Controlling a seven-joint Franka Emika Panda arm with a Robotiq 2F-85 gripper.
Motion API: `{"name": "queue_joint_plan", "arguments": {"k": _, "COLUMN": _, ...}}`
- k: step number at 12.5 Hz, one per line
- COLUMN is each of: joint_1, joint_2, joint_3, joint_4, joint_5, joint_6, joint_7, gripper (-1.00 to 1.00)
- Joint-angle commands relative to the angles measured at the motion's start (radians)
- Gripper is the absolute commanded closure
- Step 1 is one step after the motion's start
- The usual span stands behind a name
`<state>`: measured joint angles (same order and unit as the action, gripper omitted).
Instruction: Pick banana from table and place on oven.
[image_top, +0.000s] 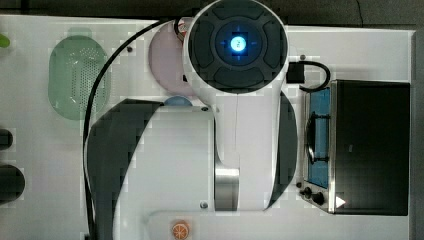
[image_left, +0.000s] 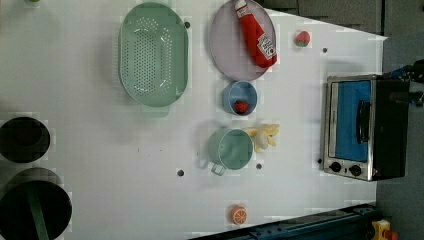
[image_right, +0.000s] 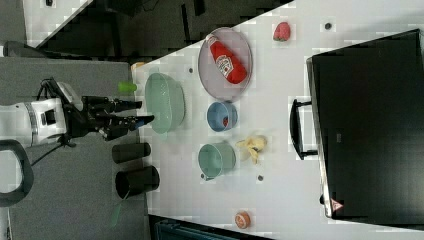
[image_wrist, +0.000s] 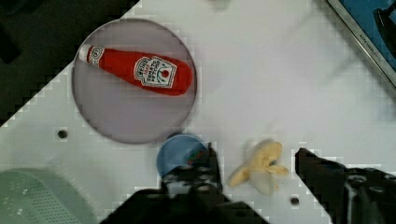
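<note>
The banana (image_left: 262, 136), small and pale yellow with its peel splayed, lies on the white table (image_left: 100, 150) beside a green cup (image_left: 231, 148). It also appears in the right view (image_right: 252, 145). In the wrist view the banana (image_wrist: 261, 161) sits between my two dark fingers, and the gripper (image_wrist: 254, 150) is open with nothing held. The right view puts the gripper (image_right: 142, 112) well clear of the tabletop. The oven (image_left: 367, 127), with a black top, blue glass door and knobs, stands at the left view's right edge; its black top (image_top: 372, 147) is bare.
A ketchup bottle (image_left: 257, 35) lies on a pinkish plate (image_left: 225, 45). A blue bowl (image_left: 240, 97), green colander (image_left: 154, 54), strawberry (image_left: 302, 38) and orange slice (image_left: 238, 214) are spread around. Dark cups (image_left: 22, 139) stand at the left view's left edge.
</note>
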<state>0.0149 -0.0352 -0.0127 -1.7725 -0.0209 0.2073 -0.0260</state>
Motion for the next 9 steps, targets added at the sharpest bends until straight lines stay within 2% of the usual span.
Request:
{"name": "queue_joint_plan", "arguments": {"k": 1, "joint_1": -0.015, "joint_2": -0.479, "joint_3": -0.037, "joint_4": -0.296, "joint_5": -0.005, "joint_6": -0.189, "joint_7": 0.153, "gripper": -0.58}}
{"name": "queue_joint_plan", "arguments": {"k": 3, "joint_1": -0.015, "joint_2": -0.479, "joint_3": -0.037, "joint_4": -0.296, "joint_5": -0.005, "joint_6": -0.189, "joint_7": 0.153, "gripper": -0.99}}
{"name": "queue_joint_plan", "arguments": {"k": 9, "joint_1": -0.014, "joint_2": -0.427, "joint_3": -0.034, "joint_4": -0.323, "joint_5": -0.005, "joint_6": -0.172, "joint_7": 0.152, "gripper": -1.0}}
